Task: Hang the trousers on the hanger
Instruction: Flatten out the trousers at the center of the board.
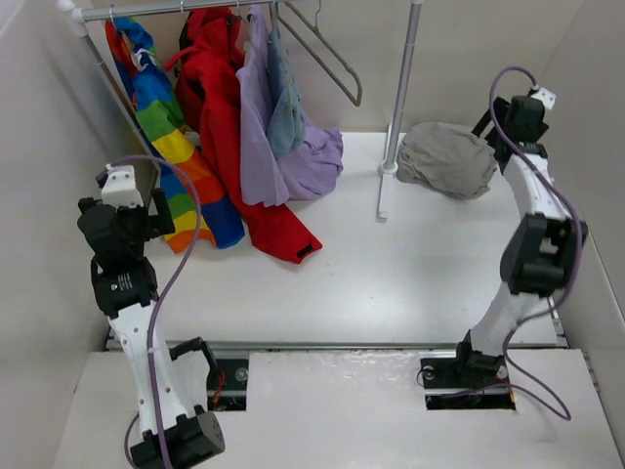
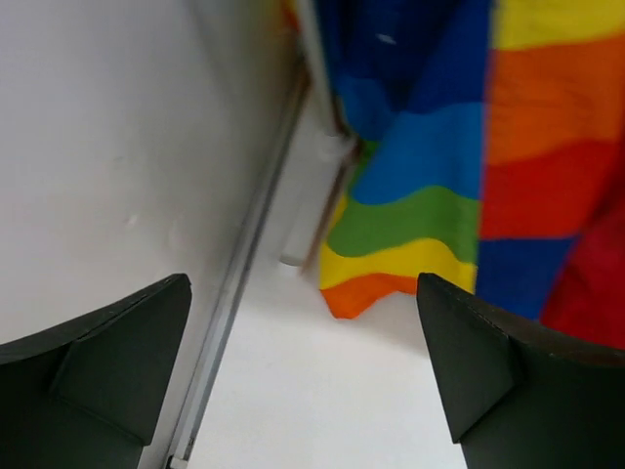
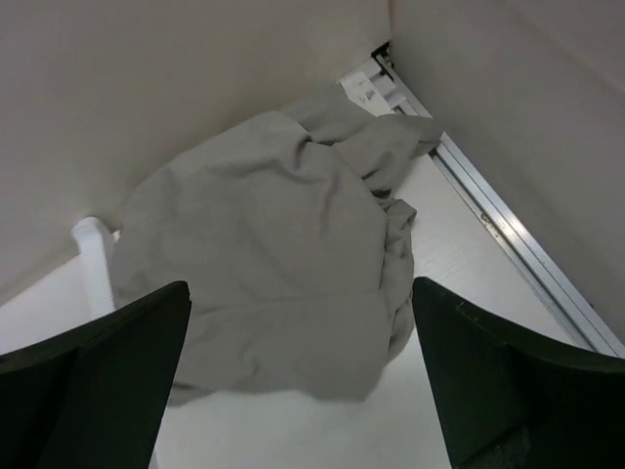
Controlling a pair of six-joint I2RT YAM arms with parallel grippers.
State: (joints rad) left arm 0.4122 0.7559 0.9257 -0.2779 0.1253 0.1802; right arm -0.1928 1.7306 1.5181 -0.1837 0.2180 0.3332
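Observation:
The taupe trousers [image 1: 447, 159] lie in a crumpled heap at the back right of the table, right of the rack's upright pole. In the right wrist view the trousers [image 3: 264, 283] fill the middle. My right gripper [image 1: 488, 125] hovers above their right side, open and empty [image 3: 298, 381]. The slim grey hanger [image 1: 332, 54] hangs empty from the rail at the top centre. My left gripper [image 1: 156, 217] is open and empty at the far left, by the rainbow garment's lower end [image 2: 391, 244]; it holds nothing [image 2: 303, 381].
The rail [image 1: 176, 10] carries a rainbow garment [image 1: 176, 147], a red coat [image 1: 234, 127], a lilac garment [image 1: 283, 161] and a small blue-grey garment [image 1: 283, 98]. The rack's pole [image 1: 400, 107] stands between hanger and trousers. Walls close in on left, right and back.

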